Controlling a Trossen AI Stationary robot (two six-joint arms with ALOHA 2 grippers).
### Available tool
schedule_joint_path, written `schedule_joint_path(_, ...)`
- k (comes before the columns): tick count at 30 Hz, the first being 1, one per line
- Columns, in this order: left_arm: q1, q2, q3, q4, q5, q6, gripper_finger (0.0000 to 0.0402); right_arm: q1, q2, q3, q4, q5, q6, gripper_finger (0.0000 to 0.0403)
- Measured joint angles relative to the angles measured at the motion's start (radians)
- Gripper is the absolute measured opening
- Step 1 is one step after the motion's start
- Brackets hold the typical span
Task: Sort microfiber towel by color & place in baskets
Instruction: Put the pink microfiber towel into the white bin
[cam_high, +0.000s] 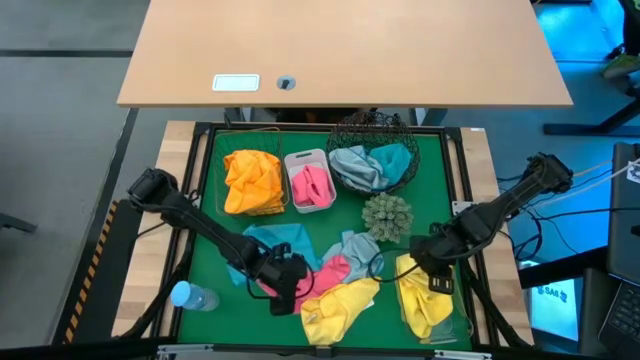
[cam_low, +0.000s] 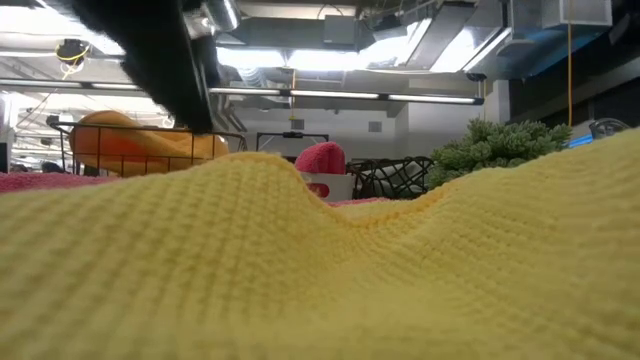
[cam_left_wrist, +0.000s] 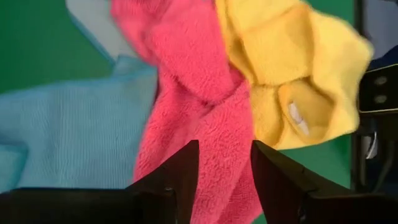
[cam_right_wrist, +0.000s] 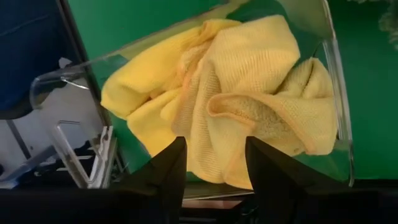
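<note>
The left pincer (cam_high: 288, 283) is low over the loose pile at the near middle of the counter (cam_high: 220, 215), its fingers (cam_left_wrist: 180, 177) spread apart with a fold of the pink towel (cam_left_wrist: 199, 106) lying below them; they do not grip it. The right pincer (cam_high: 437, 272) hangs over the clear tray (cam_right_wrist: 336, 74) at the near right, fingers parted and holding nothing, above the yellow towels (cam_right_wrist: 249, 87) crumpled inside.

In the low view a yellow towel (cam_low: 320, 270) fills about the lower half of the picture, hiding most of the counter. The tray's edges are hard to trace from above.

Beside the pink towel lie a yellow towel (cam_high: 335, 305) and a light blue towel (cam_high: 275, 240). At the far side, the wire basket (cam_high: 250, 182) holds orange towels, the white tub (cam_high: 309, 183) holds pink ones, and the round mesh basket (cam_high: 372, 160) holds grey and teal ones.
</note>
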Motion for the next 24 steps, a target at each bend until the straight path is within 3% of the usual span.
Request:
schedule_joint_path(9,0.002,0.115,0.000,0.023,0.006,0.038,0.0179,0.000,0.000,0.083,0.006,0.011,-0.001,0.0163)
schedule_joint_path(15,0.005,0.170,0.000,0.027,-0.016,0.067,0.0176,0.000,0.000,0.144,0.033,0.142,-0.056,0.0163)
schedule_joint_path(19,0.005,0.184,0.000,0.033,-0.013,0.068,0.0137,0.000,0.000,0.152,0.112,0.256,-0.121,0.0163)
schedule_joint_path(24,0.008,0.143,0.000,0.028,-0.008,0.069,0.0040,0.000,0.001,0.152,0.233,0.364,-0.214,0.0163)
